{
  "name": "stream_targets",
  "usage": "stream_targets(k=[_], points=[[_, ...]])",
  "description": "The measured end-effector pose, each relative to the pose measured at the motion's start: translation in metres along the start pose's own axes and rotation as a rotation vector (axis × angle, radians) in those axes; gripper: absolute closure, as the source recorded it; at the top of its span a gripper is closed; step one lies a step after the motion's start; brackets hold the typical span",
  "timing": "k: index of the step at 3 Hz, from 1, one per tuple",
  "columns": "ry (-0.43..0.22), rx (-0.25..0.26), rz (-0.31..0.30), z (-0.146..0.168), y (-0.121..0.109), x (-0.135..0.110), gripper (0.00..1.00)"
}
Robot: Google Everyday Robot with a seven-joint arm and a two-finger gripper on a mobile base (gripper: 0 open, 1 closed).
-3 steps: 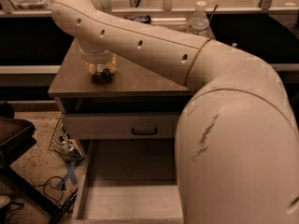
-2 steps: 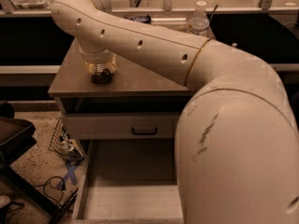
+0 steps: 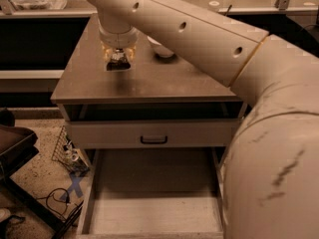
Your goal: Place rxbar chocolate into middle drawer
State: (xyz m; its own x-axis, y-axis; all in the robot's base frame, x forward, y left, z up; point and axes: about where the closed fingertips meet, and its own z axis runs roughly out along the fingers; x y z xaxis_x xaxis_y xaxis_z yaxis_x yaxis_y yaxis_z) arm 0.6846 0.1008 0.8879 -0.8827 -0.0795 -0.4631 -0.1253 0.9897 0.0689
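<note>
Hovering above cabinet top (image 3: 169, 81), gripper (image 3: 118, 62) fingers (image 3: 106, 52) clamp dark rxbar chocolate (image 3: 118, 65); middle drawer (image 3: 149, 213) open, pale floor.

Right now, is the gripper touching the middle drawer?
Apart. Camera view: the gripper is over the cabinet top; the middle drawer lies open well below.

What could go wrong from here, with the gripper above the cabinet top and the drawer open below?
The gripper hangs over the cabinet top, well behind the open middle drawer; anything released here would likely land on the top. Moving forward and down, it could clip the top's front edge. The white bowl sits close beside the arm and might get knocked.
</note>
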Motion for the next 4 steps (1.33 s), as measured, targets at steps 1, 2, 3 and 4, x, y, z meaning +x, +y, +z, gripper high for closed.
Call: stream_targets(k=[1,2,3,4], points=[[-0.01,-0.084,-0.014,-0.033,-0.023,0.013,1.0],[-0.031,-0.117,-0.057,-0.062,-0.065,0.048,1.0],[0.015,-0.125,-0.113,-0.066,-0.101,0.109,1.0],[0.066,-0.157,-0.138,-0.059,-0.126,0.174,1.0]])
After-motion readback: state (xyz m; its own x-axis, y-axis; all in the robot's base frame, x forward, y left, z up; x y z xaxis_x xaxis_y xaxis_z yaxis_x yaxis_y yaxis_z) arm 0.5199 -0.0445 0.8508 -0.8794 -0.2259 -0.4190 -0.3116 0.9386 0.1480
